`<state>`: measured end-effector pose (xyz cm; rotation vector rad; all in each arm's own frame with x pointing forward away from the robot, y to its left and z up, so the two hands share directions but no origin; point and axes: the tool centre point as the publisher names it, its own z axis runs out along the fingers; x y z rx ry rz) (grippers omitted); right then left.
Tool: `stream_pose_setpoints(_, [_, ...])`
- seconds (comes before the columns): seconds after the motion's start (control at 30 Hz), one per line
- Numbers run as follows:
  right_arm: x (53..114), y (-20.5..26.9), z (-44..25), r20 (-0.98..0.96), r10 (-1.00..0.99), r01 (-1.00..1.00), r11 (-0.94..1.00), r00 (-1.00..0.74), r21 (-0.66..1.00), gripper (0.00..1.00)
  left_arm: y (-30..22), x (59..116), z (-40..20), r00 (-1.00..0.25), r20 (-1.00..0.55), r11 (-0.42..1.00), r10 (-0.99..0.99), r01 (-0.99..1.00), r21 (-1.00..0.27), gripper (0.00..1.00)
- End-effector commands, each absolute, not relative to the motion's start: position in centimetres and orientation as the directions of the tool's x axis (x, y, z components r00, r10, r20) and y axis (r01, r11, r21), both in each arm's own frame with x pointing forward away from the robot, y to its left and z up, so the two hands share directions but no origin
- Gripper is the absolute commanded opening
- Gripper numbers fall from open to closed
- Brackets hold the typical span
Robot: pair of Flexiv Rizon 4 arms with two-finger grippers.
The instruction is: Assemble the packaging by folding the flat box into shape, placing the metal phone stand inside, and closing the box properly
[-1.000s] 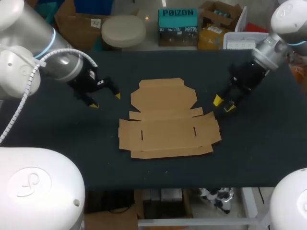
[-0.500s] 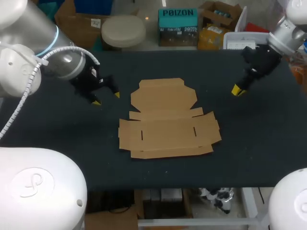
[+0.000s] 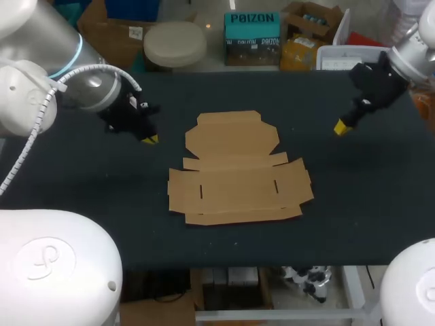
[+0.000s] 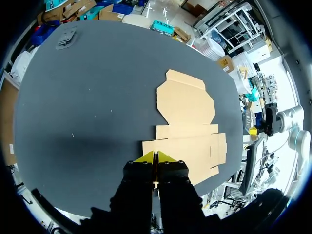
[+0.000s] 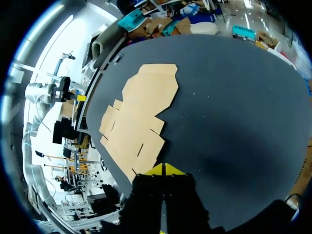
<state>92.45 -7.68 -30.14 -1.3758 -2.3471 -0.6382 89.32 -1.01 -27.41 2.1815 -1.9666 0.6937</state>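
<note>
A flat brown cardboard box blank [image 3: 238,170] lies unfolded in the middle of the black table [image 3: 81,183]; it also shows ahead of the fingers as the box blank [image 4: 187,122] in the left wrist view and the box blank [image 5: 141,117] in the right wrist view. My left gripper [image 3: 149,139] hangs over the table left of the blank, shut and holding nothing; its yellow tips meet at the left gripper [image 4: 155,157]. My right gripper [image 3: 339,127] is up at the back right, well away from the blank, shut and holding nothing, as the right gripper [image 5: 165,169] shows. The metal phone stand is in view.
Bare black table surrounds the blank on all sides, with wide room to its left and right. The small grey metal phone stand lies near the far table edge in the left wrist view.
Both grippers went from open to shut. The right arm pulled away from the blank's right edge, up toward the back right. The left gripper shifted slightly toward the blank.
</note>
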Motion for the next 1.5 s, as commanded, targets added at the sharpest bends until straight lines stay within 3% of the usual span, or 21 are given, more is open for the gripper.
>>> stream_pose_setpoints(0.03, [92.3,-7.7,-30.1,0.500,0.727,0.881,0.427,-0.470,0.206,0.00,-1.1,89.3,-27.3,0.051,0.404,-0.146,-0.913,-0.967,-0.209,0.00])
stream_pose_setpoints(0.43, [92.3,-7.6,-30.0,0.497,0.732,0.883,0.420,-0.467,0.212,0.00,-1.1,89.3,-27.6,0.045,0.404,-0.143,-0.914,-0.966,-0.214,0.00])
stream_pose_setpoints(0.9, [91.4,-5.7,-32.5,0.535,0.815,0.962,0.098,-0.223,0.253,0.00,-1.4,88.8,-30.6,0.033,0.387,-0.148,-0.921,-0.951,-0.271,0.00])
stream_pose_setpoints(1.1, [90.8,-5.6,-33.2,0.579,0.797,0.976,0.061,-0.173,0.208,0.00,-1.6,89.3,-31.0,-0.052,0.382,-0.064,-0.923,-0.956,-0.285,0.00])
stream_pose_setpoints(1.23, [90.4,-5.5,-33.3,0.574,0.807,0.986,0.056,-0.138,0.159,0.00,-1.9,89.9,-31.5,-0.157,0.384,0.070,-0.910,-0.970,-0.231,0.00])
stream_pose_setpoints(1.5, [90.2,-5.6,-33.3,0.576,0.805,0.986,0.058,-0.138,0.156,0.00,-2.1,89.9,-31.8,-0.136,0.369,0.061,-0.919,-0.976,-0.208,0.00])
